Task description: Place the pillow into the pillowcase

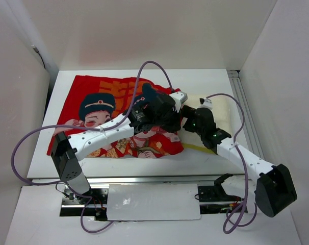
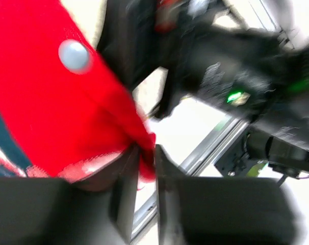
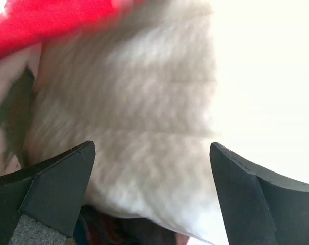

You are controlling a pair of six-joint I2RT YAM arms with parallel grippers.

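- We see the red pillowcase [image 1: 101, 115] lying flat on the table [image 1: 144, 163], its right edge bunched up beneath both wrists.
- The cream pillow [image 1: 227, 108] lies at that edge, on the right, partly hidden by the right arm.
- Our left gripper [image 2: 147, 155] has its jaws almost together, pinching a fold of pillowcase.
- Our right gripper [image 3: 150, 148] is spread wide and grips nothing; the pillow lies just ahead of it.
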